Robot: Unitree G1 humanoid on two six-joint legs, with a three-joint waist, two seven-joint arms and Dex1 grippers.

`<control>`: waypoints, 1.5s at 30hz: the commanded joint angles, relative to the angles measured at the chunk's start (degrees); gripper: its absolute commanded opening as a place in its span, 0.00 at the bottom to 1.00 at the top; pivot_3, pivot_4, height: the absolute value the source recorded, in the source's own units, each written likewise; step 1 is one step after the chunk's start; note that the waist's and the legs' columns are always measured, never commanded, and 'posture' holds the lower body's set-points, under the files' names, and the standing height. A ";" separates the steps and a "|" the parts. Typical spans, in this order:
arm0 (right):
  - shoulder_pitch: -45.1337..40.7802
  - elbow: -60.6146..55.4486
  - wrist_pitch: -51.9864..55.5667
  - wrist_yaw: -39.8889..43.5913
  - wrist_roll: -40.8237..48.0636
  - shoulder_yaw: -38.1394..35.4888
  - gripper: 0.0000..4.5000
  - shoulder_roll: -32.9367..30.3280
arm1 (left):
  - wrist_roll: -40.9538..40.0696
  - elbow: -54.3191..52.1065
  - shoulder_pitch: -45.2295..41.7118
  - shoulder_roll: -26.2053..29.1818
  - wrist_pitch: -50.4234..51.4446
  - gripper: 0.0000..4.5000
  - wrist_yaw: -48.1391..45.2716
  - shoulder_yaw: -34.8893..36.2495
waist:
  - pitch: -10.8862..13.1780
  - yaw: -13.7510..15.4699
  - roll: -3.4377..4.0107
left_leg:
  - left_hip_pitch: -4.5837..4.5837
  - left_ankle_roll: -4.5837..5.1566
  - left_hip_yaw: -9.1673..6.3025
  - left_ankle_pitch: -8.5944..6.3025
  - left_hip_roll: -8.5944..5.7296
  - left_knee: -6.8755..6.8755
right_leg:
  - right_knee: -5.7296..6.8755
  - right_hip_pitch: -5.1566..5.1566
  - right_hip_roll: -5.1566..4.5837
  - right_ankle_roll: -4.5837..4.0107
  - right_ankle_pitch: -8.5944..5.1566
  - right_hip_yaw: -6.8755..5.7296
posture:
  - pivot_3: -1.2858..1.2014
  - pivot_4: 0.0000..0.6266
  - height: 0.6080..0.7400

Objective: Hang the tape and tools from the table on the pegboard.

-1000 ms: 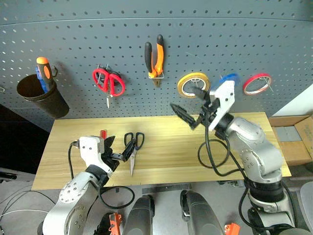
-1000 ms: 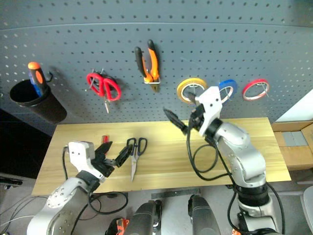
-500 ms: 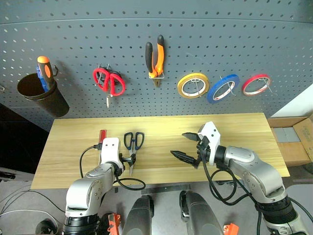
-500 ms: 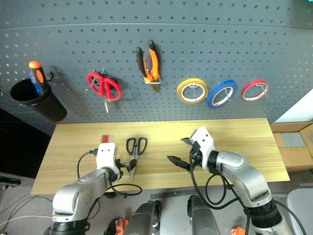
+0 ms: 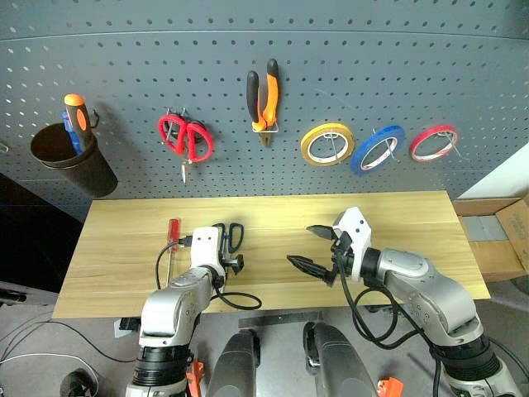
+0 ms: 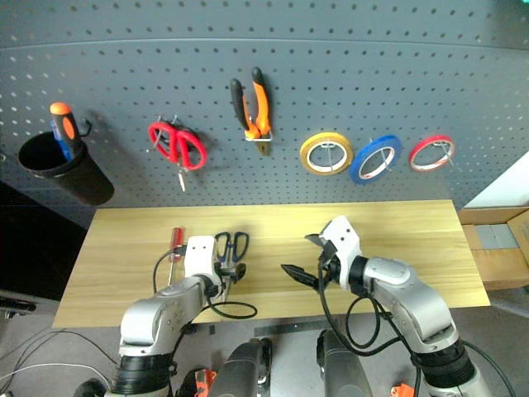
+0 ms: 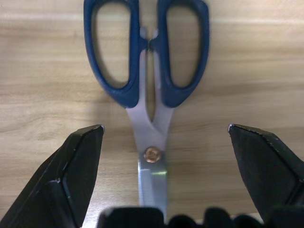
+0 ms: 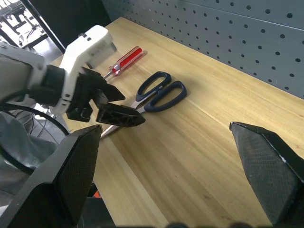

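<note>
Dark blue-handled scissors [image 7: 147,61] lie flat on the light wood table [image 5: 397,215], handles toward the pegboard [image 5: 372,66]. My left gripper [image 5: 230,265] is tilted down low over them, open, with the blades between its fingers [image 7: 80,175] and nothing gripped. A red-handled screwdriver [image 5: 172,231] lies just left of the scissors. My right gripper [image 5: 299,244] hovers open and empty over the table's middle, pointing left. The blue tape [image 5: 376,149] and the orange-and-black pliers [image 5: 264,99] hang on the pegboard.
Red scissors [image 5: 186,139], a yellow tape ring [image 5: 326,142] and a red tape ring [image 5: 434,142] also hang on the board. A dark cup [image 5: 70,157] with an orange-and-blue screwdriver hangs at the far left. A cardboard box [image 5: 496,236] sits past the table's right end.
My right gripper came down from the pegboard, leaving the blue tape on its hook, then held still. My left gripper lowered and tipped down over the scissors.
</note>
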 commanded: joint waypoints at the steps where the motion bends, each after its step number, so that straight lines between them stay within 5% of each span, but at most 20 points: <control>1: 0.07 -2.64 0.25 0.01 0.56 0.42 1.00 -0.06 | 2.00 1.97 -1.75 -0.67 0.03 1.00 0.52 -0.76 | 0.05 0.00 -0.07 | 0.00 0.00 0.00 0.00 0.00 0.00 | 0.00 0.00 0.00 0.00 0.00 0.00 | 0.51 0.55 1.00; 4: -0.04 -2.70 0.62 0.22 0.68 0.57 1.00 -0.20 | 2.27 3.32 -2.41 -1.22 -0.05 1.00 -0.31 -0.80 | 0.10 -0.03 -0.16 | 0.00 0.00 -0.01 0.00 0.00 0.00 | -0.01 0.00 0.00 0.00 0.00 -0.01 | 0.51 0.55 1.00; 7: -0.05 -2.61 0.60 0.67 0.22 1.03 1.00 -0.73 | 2.36 4.12 -2.27 -1.54 -0.73 0.87 -1.26 -0.97 | 0.11 -0.05 -0.16 | 0.00 0.00 0.00 0.00 0.00 -0.03 | -0.03 -0.01 0.00 0.00 0.00 0.00 | 0.51 0.55 1.00; 17: -0.43 -1.58 -0.05 1.04 -0.02 1.27 1.00 -1.41 | 2.15 -2.10 1.33 -0.74 1.39 0.15 -3.10 -0.26 | 0.11 -0.05 -0.16 | 0.01 -0.03 -0.01 0.00 0.00 -0.05 | -0.05 0.00 -0.02 0.02 -0.01 -0.01 | 0.51 0.53 1.00; 30: -3.38 2.30 -2.44 5.14 -0.42 2.14 1.00 -0.98 | 8.13 -22.05 17.76 3.19 -40.52 0.08 -10.21 -0.61 | 0.11 0.42 -0.14 | -0.15 -0.14 -0.03 0.02 0.03 -0.19 | -0.46 -0.07 -0.08 -0.02 0.01 -0.02 | 0.52 0.48 1.00; 45: -7.90 11.02 -8.01 9.90 -2.90 4.83 1.00 0.81 | 10.31 -28.41 17.40 5.80 -47.66 0.08 -13.77 -1.39 | -0.06 1.99 -0.18 | -0.78 -0.23 -0.11 0.09 -0.01 -0.10 | -1.03 -0.32 -0.07 0.11 0.20 -0.15 | 0.54 0.41 1.00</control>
